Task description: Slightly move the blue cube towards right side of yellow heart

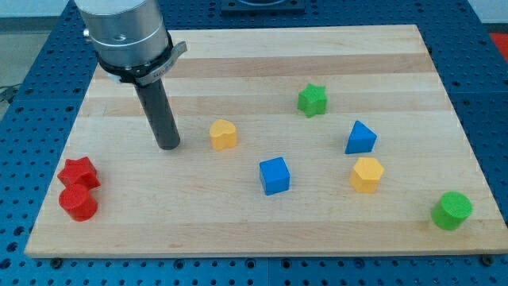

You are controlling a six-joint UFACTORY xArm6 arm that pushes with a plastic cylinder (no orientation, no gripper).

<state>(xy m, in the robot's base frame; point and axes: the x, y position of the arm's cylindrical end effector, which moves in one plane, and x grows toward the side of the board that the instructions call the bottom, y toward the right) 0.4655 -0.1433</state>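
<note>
One blue plastic cube (275, 175) sits untouched below-right of the yellow plastic heart (224, 134). My tip (169, 146), a bare rod grasping nothing, stands left of the heart; the approach seems pending, needing a path behind the cube.

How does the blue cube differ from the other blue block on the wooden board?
The blue cube has square faces and a flat top; the blue triangular block rises to a point. The cube lies near the board's middle, below and right of the yellow heart; the triangular block lies further toward the view's right, just above the yellow hexagonal block. The cube is nearer my tip. Both share the same blue and touch nothing.
</note>
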